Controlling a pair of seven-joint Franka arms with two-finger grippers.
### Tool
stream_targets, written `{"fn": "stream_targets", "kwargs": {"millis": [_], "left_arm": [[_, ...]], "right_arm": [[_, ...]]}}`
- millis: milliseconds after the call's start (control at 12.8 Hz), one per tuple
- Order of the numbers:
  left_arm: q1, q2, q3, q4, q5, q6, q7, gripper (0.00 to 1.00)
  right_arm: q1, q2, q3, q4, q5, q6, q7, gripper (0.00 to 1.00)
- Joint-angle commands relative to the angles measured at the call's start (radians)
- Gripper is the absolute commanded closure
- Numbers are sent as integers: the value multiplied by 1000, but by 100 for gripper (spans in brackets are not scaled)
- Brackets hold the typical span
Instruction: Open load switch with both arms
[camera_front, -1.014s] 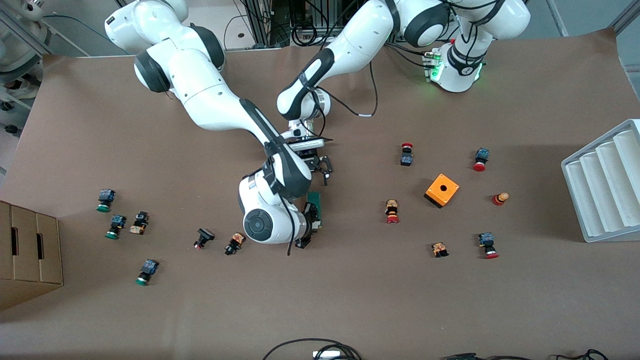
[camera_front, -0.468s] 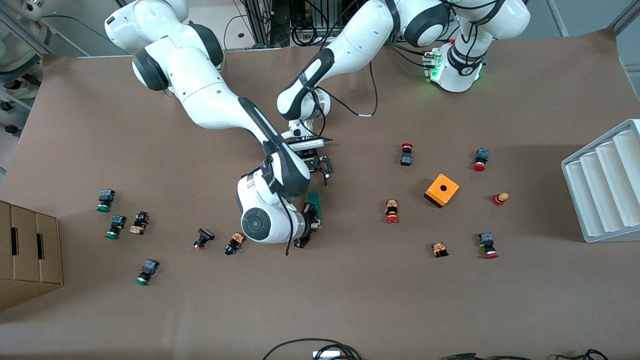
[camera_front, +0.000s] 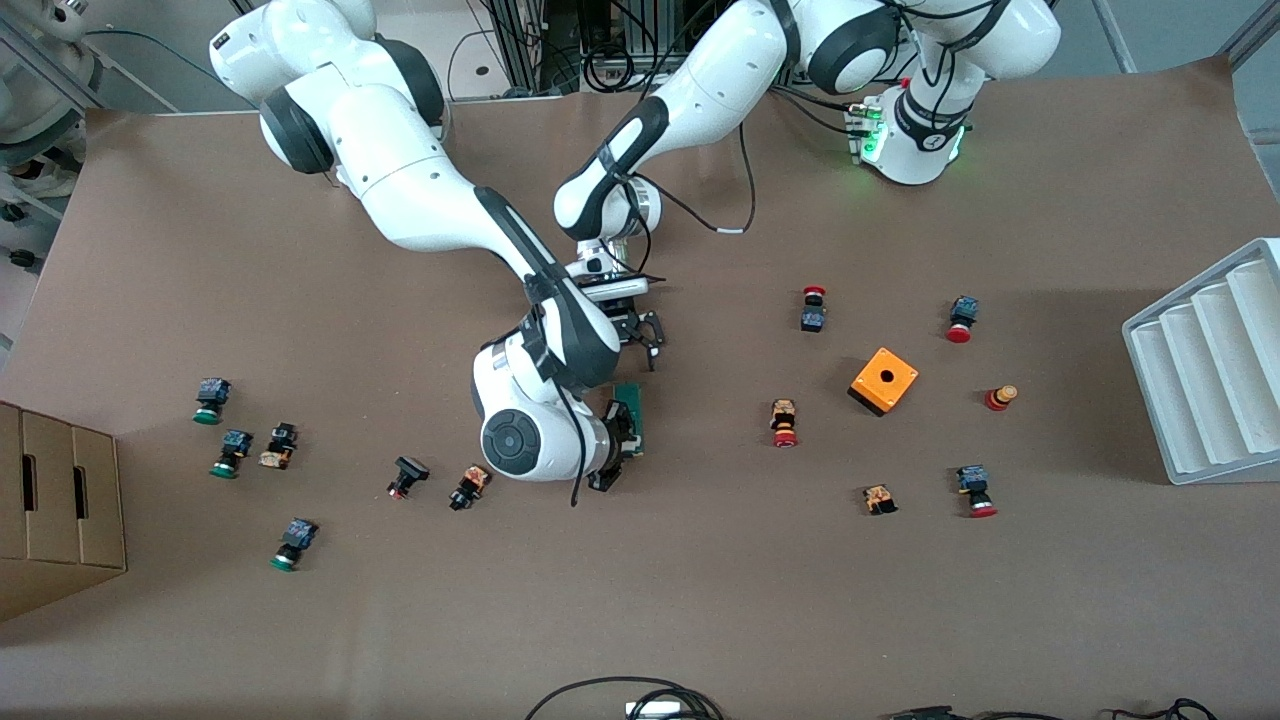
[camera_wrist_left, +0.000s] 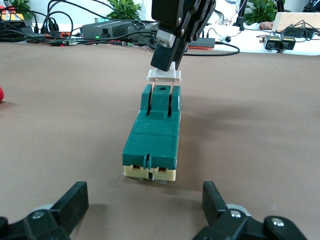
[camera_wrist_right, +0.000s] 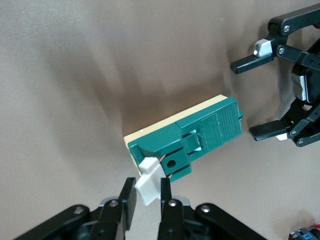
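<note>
Front view: load switch (camera_front: 632, 415) flat mid-table, partly under right gripper (camera_front: 617, 447); grey slotted tray (camera_front: 1205, 375) at left arm's end, slots bare; cardboard box (camera_front: 55, 505) at right arm's end.
Left wrist view: left gripper (camera_wrist_left: 142, 212) spread wide, just short of switch's cream end.
Right wrist view: right gripper pinched on white handle (camera_wrist_right: 148, 182).

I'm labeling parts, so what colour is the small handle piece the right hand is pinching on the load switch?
White, on the green load switch; the handle piece shows best in the left wrist view.
</note>
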Motion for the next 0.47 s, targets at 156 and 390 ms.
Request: {"fn": "stream_targets", "kwargs": {"millis": [156,390], "left_arm": [[3,97,-20,21,-17,78,-35,0],[3,97,-20,21,-17,78,-33,0]], "right_arm": [[28,-62,8,-102,25,-8,-17,74],[28,-70,8,-103,25,-10,-17,74]]}}
